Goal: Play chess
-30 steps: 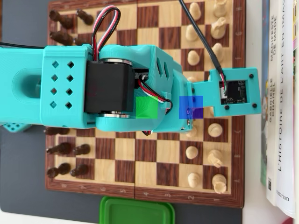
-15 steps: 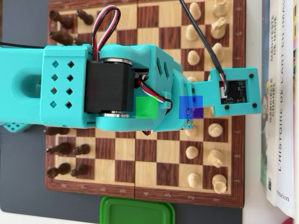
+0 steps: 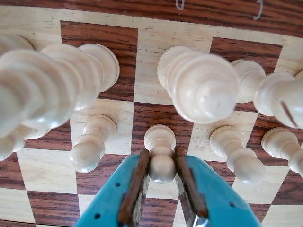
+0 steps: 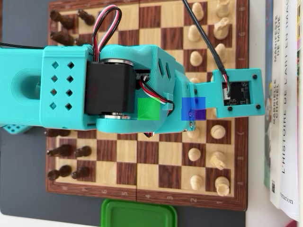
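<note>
On my wrist view the gripper [image 3: 162, 165] is clamped on a white pawn [image 3: 161, 153], one teal finger [image 3: 116, 198] on each side of its head, with the brown pads pressed right up against it. The pawn sits on a dark square of the chessboard [image 3: 142, 71], in the pawn row just in front of the back rank by the board's wooden border. Another pawn [image 3: 90, 144] stands one square to its left and a third [image 3: 234, 151] one square to its right. The tall white pieces [image 3: 203, 85] behind them are blurry, so I can't name them.

Overhead view: my teal arm [image 4: 94, 87] stretches across the middle of the chessboard [image 4: 156, 182] and hides the gripper completely. White pieces [image 4: 218, 158] line the board's right edge, dark pieces [image 4: 68, 153] the left edge. A green container [image 4: 137, 215] sits just off the board's bottom edge, and a few books [image 4: 284, 118] lie beyond the right edge.
</note>
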Available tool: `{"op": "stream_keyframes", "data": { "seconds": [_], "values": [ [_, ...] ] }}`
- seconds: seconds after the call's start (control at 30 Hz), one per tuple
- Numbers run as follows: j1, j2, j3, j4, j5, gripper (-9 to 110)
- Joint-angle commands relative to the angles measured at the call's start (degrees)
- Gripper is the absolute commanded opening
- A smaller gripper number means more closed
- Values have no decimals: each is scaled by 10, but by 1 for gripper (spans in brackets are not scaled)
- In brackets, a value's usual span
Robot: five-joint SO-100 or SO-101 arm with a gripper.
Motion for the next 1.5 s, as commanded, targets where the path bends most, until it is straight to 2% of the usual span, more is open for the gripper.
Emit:
{"op": "stream_keyframes", "data": {
  "seconds": [0.0, 0.47, 1.2, 1.47],
  "values": [
    [-2, 11, -24, 0, -2, 5],
    [-4, 106, 45, 2, -3, 5],
    [2, 310, 298, -4, 2, 5],
    [3, 316, 324, -5, 2, 5]
  ]
}}
